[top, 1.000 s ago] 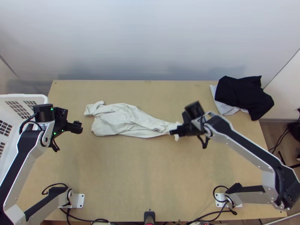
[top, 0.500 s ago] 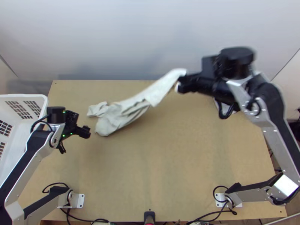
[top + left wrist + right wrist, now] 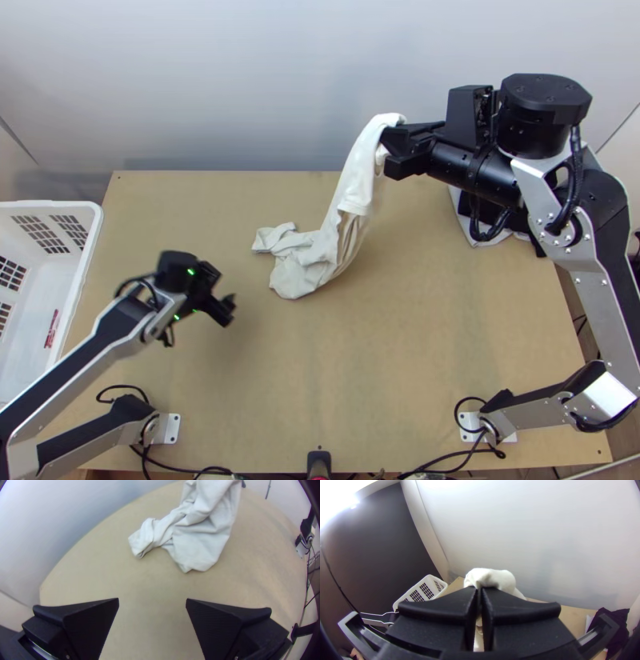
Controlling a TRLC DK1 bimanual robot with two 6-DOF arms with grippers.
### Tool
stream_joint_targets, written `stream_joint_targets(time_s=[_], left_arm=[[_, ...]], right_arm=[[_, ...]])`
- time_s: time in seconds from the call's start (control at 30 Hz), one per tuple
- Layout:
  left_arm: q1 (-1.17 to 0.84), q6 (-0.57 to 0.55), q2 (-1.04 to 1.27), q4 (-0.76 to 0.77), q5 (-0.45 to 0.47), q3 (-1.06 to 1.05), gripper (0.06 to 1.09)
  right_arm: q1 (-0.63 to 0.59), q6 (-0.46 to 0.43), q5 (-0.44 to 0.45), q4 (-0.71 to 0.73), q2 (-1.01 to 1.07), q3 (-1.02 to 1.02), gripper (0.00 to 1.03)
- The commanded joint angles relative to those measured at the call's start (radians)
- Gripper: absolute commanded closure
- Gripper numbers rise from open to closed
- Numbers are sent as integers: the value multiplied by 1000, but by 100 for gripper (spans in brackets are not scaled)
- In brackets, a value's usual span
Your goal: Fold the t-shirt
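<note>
While the right claw grips the t-shirt, the left wrist view reveals the left claw spread.

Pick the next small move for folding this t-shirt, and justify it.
I'd probably move the left gripper toward the t-shirt's bunched lower end and grasp it, to help spread the cloth. The left fingers are open with nothing between them, while the right gripper holds the other end above the table.
</note>
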Motion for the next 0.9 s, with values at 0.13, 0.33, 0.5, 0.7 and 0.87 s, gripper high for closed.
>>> stream_joint_targets(time_s=[0.13, 0.33, 0.5, 0.7, 0.87], left_arm=[[-292, 3, 81, 683, -3, -199, 11], [-335, 53, 369, 1020, -149, -113, 11], [-307, 109, 558, 1147, -147, 10, 11], [-306, 158, 705, 1160, -132, 112, 11], [-298, 176, 790, 1167, -101, 178, 18]], right_arm=[[-8, 12, 2, 7, 5, -29, 100], [-34, 15, 0, 5, 1, -42, 100], [-40, 15, 0, -7, -19, -59, 100], [-65, 14, 0, -7, -36, -88, 100], [-79, 9, 0, -7, -41, -95, 100]])
